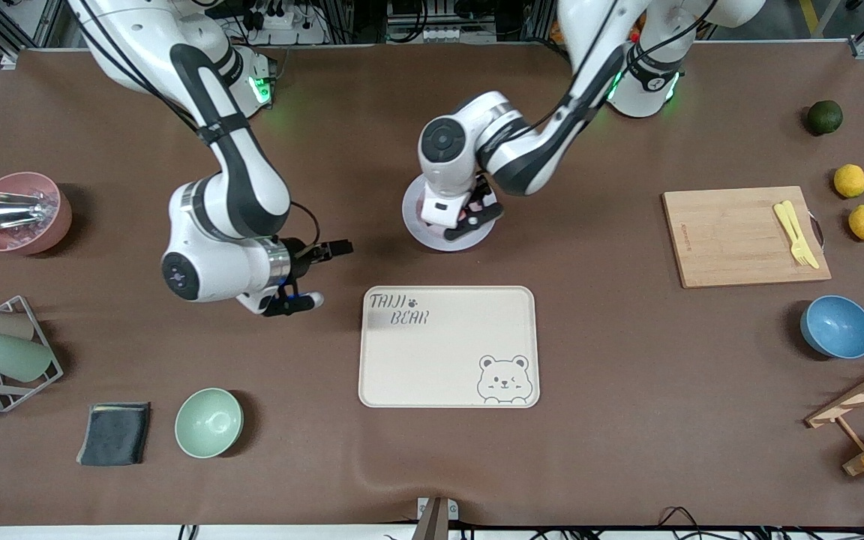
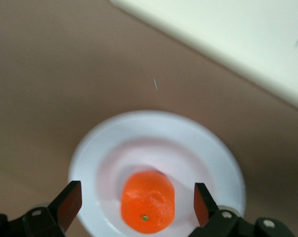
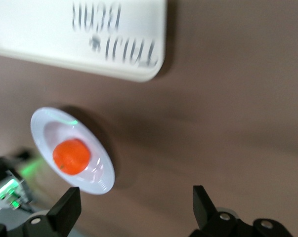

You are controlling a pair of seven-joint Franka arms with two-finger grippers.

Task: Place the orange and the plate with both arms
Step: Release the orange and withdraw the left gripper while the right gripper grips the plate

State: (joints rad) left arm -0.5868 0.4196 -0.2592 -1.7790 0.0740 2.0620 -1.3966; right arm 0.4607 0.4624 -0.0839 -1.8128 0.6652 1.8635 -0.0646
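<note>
**Left wrist view shows the orange resting free on the plate**

Left wrist view looks straight down on the orange (image 2: 148, 209), which sits in the well of the plate (image 2: 114, 148), with the left gripper (image 2: 138, 200) spread wide, one finger to each side and neither touching the fruit. The front view hides most of this: there the left arm's wrist covers the plate (image 1: 414, 225), leaving only a pale rim at the table's middle, at about 12 o'clock from the bear-print tray (image 1: 448, 346) and apart from it. The left gripper (image 1: 469, 217) hangs low over the plate there.

Right wrist view catches the same orange (image 3: 71, 156) on the plate (image 3: 45, 123) from farther off, with a corner of the tray (image 3: 139, 74) near it and brown table (image 3: 228, 123) around.

In the front view, the left arm reaches from its base, folded at the elbow, wrist pointing down. The right arm bends low, its forearm level, and its right gripper (image 1: 321, 274) points sideways toward the tray, at about 10 o'clock from the tray's middle, fingers apart and holding nothing.
</note>
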